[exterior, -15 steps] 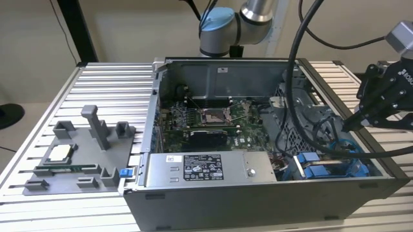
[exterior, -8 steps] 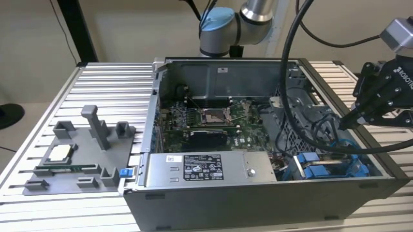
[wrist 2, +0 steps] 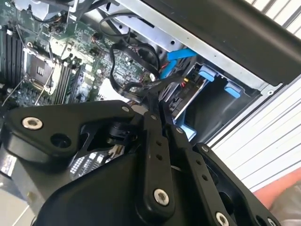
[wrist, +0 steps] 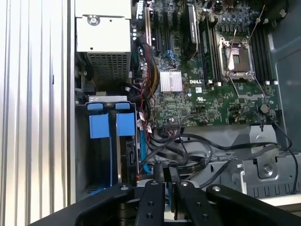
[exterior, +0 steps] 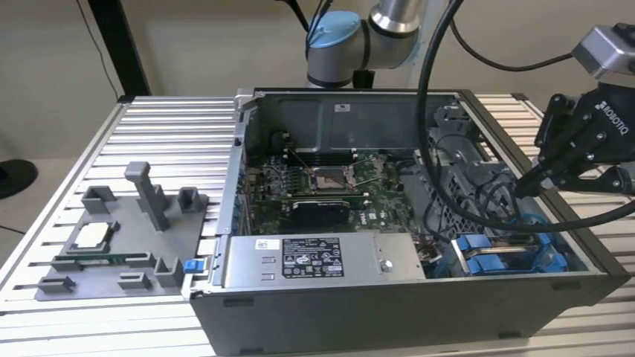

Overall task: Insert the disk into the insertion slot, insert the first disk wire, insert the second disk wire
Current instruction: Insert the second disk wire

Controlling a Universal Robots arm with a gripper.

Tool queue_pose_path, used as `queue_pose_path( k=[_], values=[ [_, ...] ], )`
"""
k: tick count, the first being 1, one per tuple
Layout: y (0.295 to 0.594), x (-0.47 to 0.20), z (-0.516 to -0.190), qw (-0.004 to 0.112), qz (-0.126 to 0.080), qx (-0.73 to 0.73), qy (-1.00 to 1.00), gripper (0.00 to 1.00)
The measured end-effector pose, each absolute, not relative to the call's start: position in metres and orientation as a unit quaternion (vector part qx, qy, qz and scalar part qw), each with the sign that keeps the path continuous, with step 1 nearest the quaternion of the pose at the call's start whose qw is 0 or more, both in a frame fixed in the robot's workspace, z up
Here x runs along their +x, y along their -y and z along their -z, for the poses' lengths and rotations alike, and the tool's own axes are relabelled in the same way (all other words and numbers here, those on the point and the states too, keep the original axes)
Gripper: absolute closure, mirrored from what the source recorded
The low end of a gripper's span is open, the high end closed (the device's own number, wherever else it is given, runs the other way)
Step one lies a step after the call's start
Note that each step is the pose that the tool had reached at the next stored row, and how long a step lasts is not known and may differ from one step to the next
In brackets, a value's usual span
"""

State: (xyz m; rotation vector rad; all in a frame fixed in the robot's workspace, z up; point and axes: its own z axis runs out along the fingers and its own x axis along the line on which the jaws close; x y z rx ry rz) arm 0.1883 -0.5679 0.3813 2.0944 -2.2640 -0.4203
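Observation:
An open computer case [exterior: 397,297] lies on a slatted aluminium table. The insertion slot [exterior: 496,256], a bay with bright blue tabs [wrist: 101,126], is in the case's corner at the exterior view's lower right. The disk [wrist: 129,157] sits edge-on inside this bay, its connector end facing the motherboard, and it also appears in the second wrist view [wrist 2: 183,96]. My gripper [exterior: 524,184] hangs over the case's right wall, just above the bay. Its fingers [wrist: 160,188] are shut on the end of a black disk wire [wrist 2: 141,87], which loops back over the board.
A grey labelled power-supply box [exterior: 317,256] lies beside the bay. The motherboard [exterior: 328,186] fills the case floor, with loose black cables [wrist: 188,141] and a light blue cable [wrist 2: 181,54] near the disk. A grey fixture tray [exterior: 114,238] stands at the exterior view's left.

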Motion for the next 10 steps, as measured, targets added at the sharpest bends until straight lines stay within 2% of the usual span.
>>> queue_pose_path(
  k=[10],
  values=[
    [0.568,0.172,-0.379,0.016,0.128,0.675,0.726,1.00]
  ],
)
